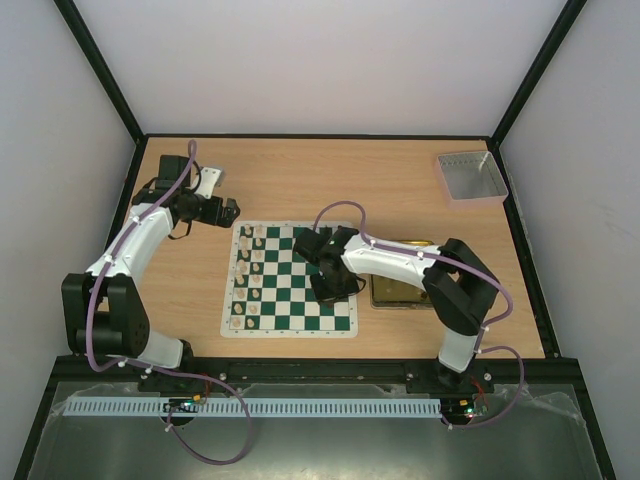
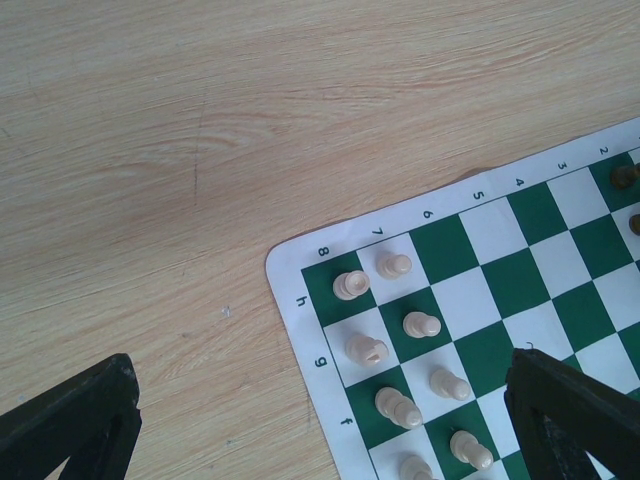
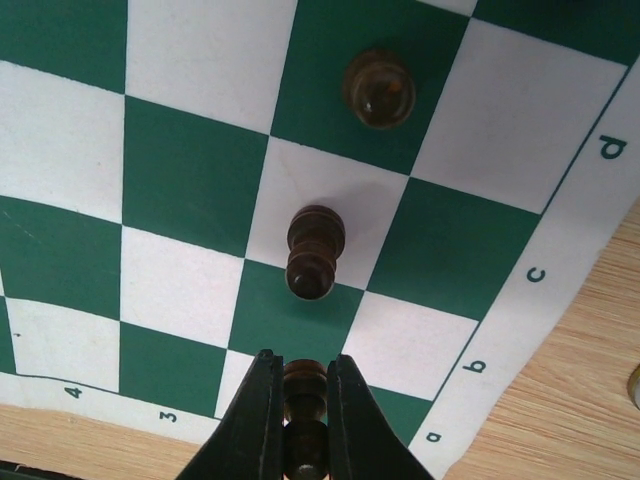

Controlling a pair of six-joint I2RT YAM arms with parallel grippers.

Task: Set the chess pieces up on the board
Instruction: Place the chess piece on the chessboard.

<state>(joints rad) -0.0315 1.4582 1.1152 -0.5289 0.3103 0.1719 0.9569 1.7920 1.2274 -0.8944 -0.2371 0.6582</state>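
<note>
The green and white board (image 1: 300, 300) lies mid-table. Cream chess pieces (image 1: 248, 280) stand in its two left columns; several show in the left wrist view (image 2: 422, 325) near the h8 corner. My right gripper (image 1: 335, 292) hangs over the board's near right part and is shut on a dark brown pawn (image 3: 305, 385) close to the a corner (image 3: 302, 360). Two dark pieces stand just beyond it, one near (image 3: 315, 250) and one farther (image 3: 378, 88). My left gripper (image 1: 228, 212) is open and empty above the board's far left corner (image 2: 320, 400).
A gold tin (image 1: 400, 292) sits right of the board, partly hidden by the right arm. A grey tray (image 1: 470, 177) stands at the far right corner. Two dark pieces (image 2: 625, 176) show at the right edge of the left wrist view.
</note>
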